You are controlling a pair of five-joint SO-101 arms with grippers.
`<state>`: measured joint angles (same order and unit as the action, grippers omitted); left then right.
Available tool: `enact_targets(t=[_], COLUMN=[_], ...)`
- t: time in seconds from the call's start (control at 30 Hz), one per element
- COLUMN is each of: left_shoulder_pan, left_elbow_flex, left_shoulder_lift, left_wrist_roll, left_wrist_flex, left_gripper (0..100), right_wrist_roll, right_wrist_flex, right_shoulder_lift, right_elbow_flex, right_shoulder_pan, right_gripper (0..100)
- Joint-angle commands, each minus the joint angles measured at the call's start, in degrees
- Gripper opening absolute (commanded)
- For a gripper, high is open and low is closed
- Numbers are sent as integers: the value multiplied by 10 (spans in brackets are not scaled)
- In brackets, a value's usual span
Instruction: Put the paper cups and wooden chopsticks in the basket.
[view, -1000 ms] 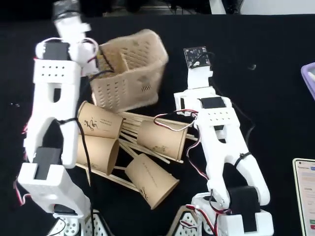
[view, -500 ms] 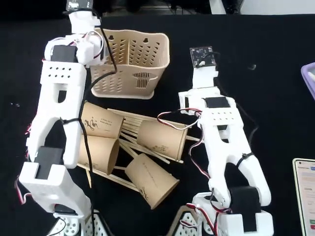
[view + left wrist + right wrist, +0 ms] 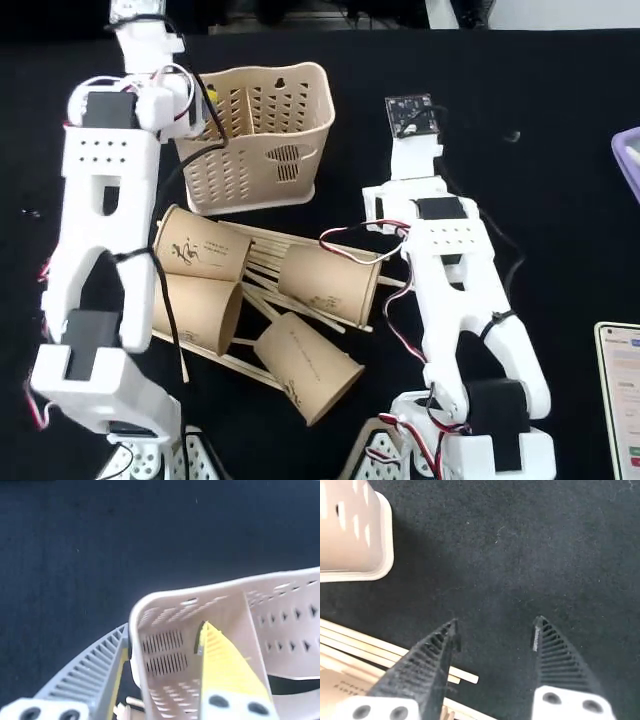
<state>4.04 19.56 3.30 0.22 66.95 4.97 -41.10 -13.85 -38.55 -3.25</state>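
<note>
Astride one wall of the tan basket [image 3: 262,135], the left gripper [image 3: 165,630] was partly open, one finger inside and one outside, near the far edge of the black table [image 3: 560,220], left of centre. The right gripper [image 3: 495,625] hung released above the bare tabletop, just beside the ends of the wooden chopsticks [image 3: 385,647]. Four paper cups [image 3: 203,245] lay on their sides over those sticks mid-table, between the arms. Dark printed marks on the cups were too small to read.
</note>
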Motion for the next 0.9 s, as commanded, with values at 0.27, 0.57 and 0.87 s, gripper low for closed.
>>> enact_targets(t=[0.27,0.57,0.87], left_shoulder_pan=[-19,-45,-65], left_elbow_flex=[-13,-32,-46], left_shoulder_lift=[-18,-10,-11], left_wrist_roll=[5,5,5], left_wrist_flex=[3,-66,-118], left_gripper=[230,230,230], right_wrist_roll=[-4,-4,-4], right_wrist_flex=[21,20,20], right_shoulder_lift=[-27,-28,-31], right_elbow_flex=[2,1,1], right_shoulder_pan=[11,12,13], right_gripper=[240,240,240])
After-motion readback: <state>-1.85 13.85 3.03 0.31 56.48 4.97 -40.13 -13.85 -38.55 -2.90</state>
